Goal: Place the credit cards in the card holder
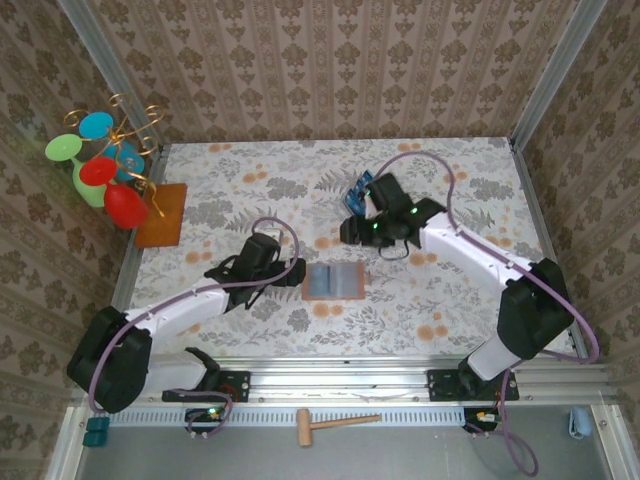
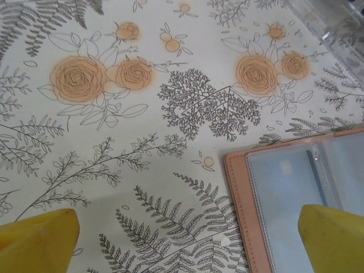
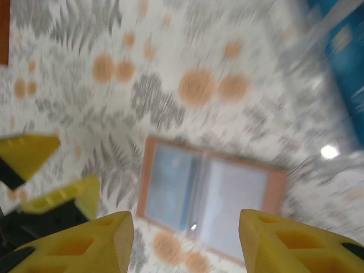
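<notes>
Beside the open tan leather card holder [image 1: 333,281] my left gripper [image 2: 185,242] gapes empty; behind it my right gripper [image 3: 185,224] hovers parted, empty, near the bright-blue rectangular credit cards [image 1: 357,190]

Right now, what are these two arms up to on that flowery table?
They are meant to put cards into a small wallet. The card holder lies open and flat on the table. The left gripper hovers wide open at its left edge. The right gripper is just beyond the holder, jaws apart with nothing visible between them, close to the blue credit cards farther back. So no card is being carried at this moment.
</notes>
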